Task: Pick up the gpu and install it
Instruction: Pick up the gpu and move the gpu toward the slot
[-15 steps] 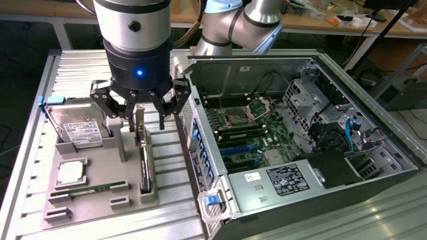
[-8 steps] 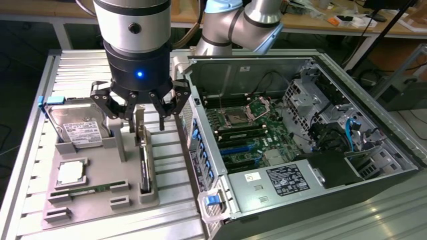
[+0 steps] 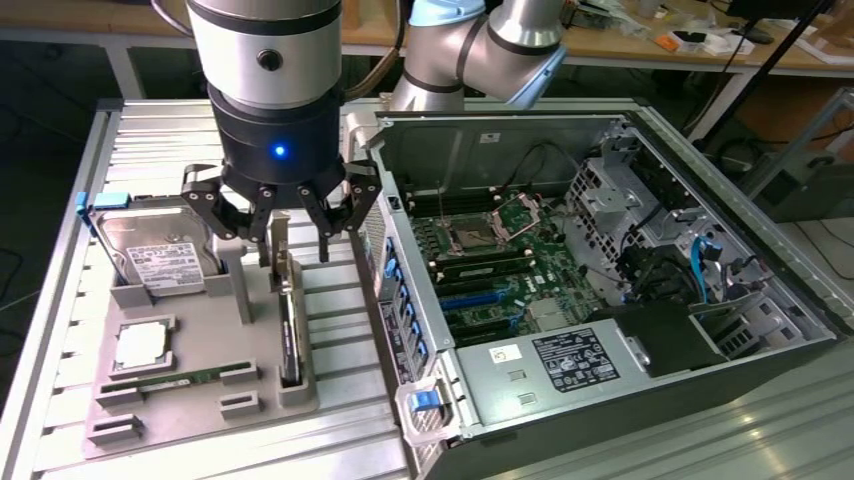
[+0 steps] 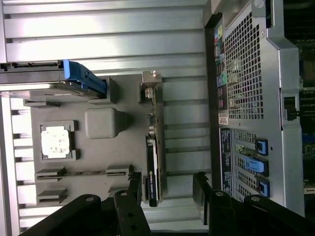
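The gpu (image 3: 287, 325) is a thin dark card with a silvery end bracket. It stands on edge in a slot of the grey holder plate (image 3: 200, 415). My gripper (image 3: 280, 243) hangs over the card, away from its bracket end, jaws open, one finger on each side of the card's top edge. In the wrist view the gpu (image 4: 153, 164) runs away from my gripper (image 4: 166, 189). It lies between the black fingertips (image 4: 199, 186), nearer one of them, with a clear gap to the other. Nothing is gripped.
On the same plate sit a silver hard drive (image 3: 160, 255), a square processor (image 3: 140, 345) and a green memory stick (image 3: 174, 382). The open computer case (image 3: 747, 300) lies at the exterior view's right, its wall (image 4: 246, 73) close beside the gpu.
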Available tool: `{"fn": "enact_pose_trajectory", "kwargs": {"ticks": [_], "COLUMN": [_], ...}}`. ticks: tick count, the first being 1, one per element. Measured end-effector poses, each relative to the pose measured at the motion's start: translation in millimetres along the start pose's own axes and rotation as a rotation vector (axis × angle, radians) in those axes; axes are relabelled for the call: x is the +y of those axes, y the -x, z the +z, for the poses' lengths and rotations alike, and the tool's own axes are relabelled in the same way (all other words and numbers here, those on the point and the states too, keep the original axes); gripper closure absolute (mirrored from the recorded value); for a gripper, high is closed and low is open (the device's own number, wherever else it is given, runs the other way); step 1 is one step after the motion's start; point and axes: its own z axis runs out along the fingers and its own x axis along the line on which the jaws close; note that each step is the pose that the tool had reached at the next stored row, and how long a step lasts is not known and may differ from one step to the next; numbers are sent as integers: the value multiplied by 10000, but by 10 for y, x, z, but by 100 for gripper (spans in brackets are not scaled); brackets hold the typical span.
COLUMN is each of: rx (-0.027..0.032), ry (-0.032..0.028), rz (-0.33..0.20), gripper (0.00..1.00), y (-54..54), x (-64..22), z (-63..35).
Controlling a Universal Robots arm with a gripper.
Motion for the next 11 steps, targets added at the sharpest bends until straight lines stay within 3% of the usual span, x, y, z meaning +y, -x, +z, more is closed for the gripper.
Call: {"fn": "enact_pose_trajectory", "kwargs": {"ticks": [11], "rx": [0], "ry": [0], "rz": [0], "gripper": [46], "y": [-1], "x": [-1], "z": [24]}}
